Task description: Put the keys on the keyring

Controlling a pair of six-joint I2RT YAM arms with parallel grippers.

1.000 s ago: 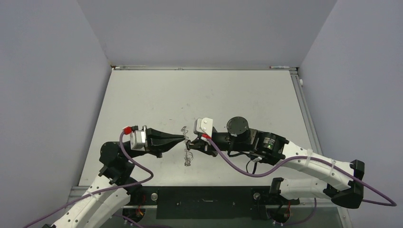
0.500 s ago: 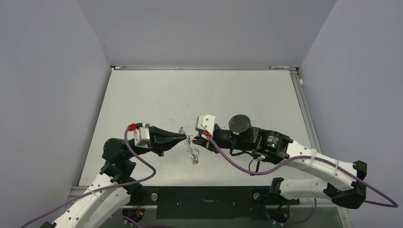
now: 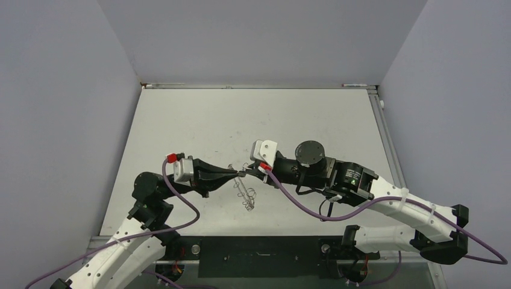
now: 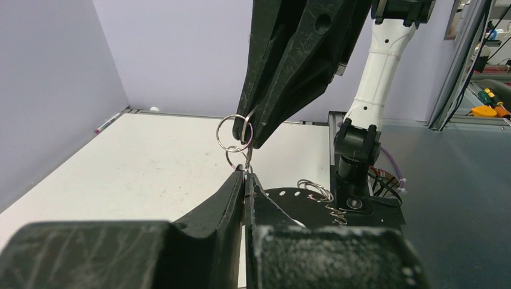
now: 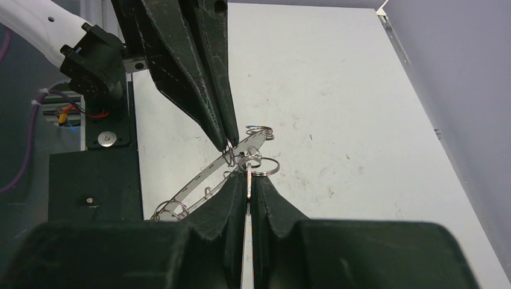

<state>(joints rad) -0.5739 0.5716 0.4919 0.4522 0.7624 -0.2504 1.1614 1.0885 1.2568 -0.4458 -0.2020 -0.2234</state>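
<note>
**As the two arms meet above the surface, key faces keyring**

Seen from above, the arms converge over the near half of the surface [image 3: 289,120], their tips almost touching.

Left fingers [image 4: 212,208]: pressed together on a thin metal edge. The right wrist view places this grip at the upper end of the keyring [image 5: 199,180].

The keyring is held up at a slant. It appears as a grey band pierced with small holes, running down and away from the left tips. Wire loops [image 5: 259,129] sit at its upper end, with more at its lower end. The lower end hangs clear of the surface.

Right fingers [image 5: 274,208]: closed, with only a slit between them, on the silvery part of the key [image 5: 247,174]. Its black head cannot be made out.

A small split ring [image 5: 265,167] hangs at the right tips, just beside the key and close to the keyring's rim; whether ring and rim touch cannot be told.

From the left wrist, the right fingers are seen reaching in from above. Their tips stand directly over the left tips, with the split ring at their end.
</note>
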